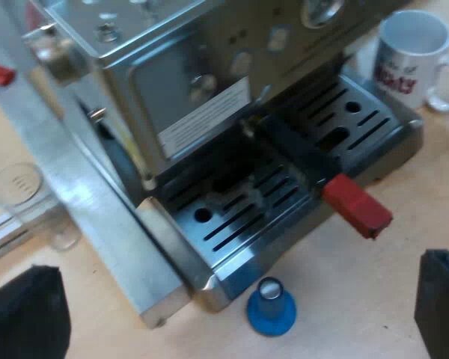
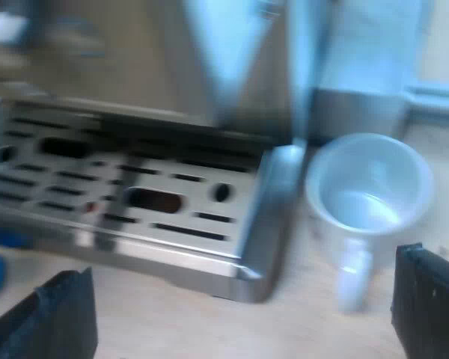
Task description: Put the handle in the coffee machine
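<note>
Left wrist view: the left gripper (image 1: 232, 318) hangs over the table (image 1: 374, 284) before the coffee machine (image 1: 202, 82), its fingers (image 1: 22, 318) spread wide and holding nothing. The holder (image 1: 295, 149) sits in the machine's front, and its dark handle reaches out over the drip tray (image 1: 232, 232), with the red end (image 1: 357, 206) past the tray's edge. A blue tamper (image 1: 271, 307) stands just beside the tray's corner. A measuring glass (image 1: 19, 187) stands at the machine's side and a mug (image 1: 411, 56) near the tray.

Right wrist view: the right gripper (image 2: 239, 314), fingers apart and empty, hangs before the tray and the mug (image 2: 367, 194).
</note>
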